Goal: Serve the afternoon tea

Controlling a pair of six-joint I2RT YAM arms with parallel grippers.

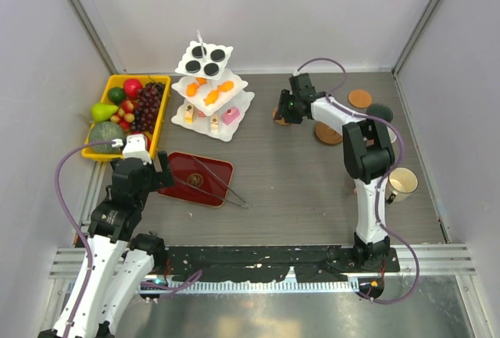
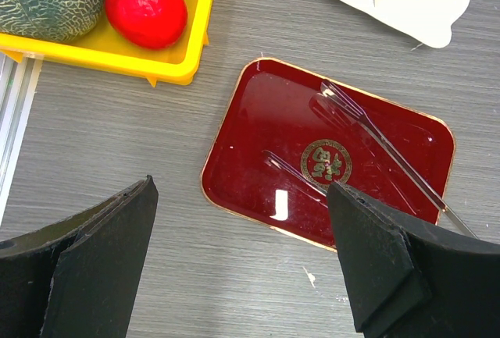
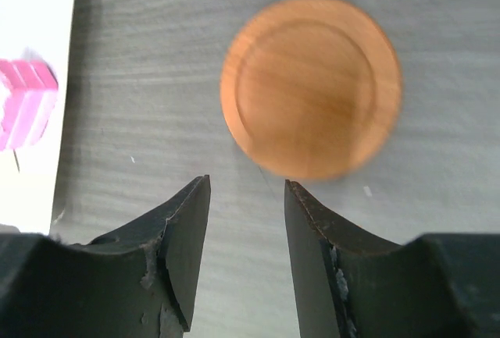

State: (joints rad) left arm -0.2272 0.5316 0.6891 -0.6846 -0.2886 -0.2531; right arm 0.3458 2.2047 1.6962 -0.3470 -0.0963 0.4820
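The right end effector (image 3: 246,190) hangs empty, jaws apart, by a round brown coaster (image 3: 311,87) on the counter (image 1: 297,174) beside the three-tier stand (image 1: 212,92) — likely meant as a place setting. The left end effector (image 2: 241,188) gapes wide above the red tray (image 2: 258,104).

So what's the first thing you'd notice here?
The white three-tier scalloped stand loaded with small orange, black and pink pastries stands at the back middle of the table. Left of it sits a bright yellow tray piled with fruit, and nearer the arms lies a dark red rectangular tray with metal tongs across it.
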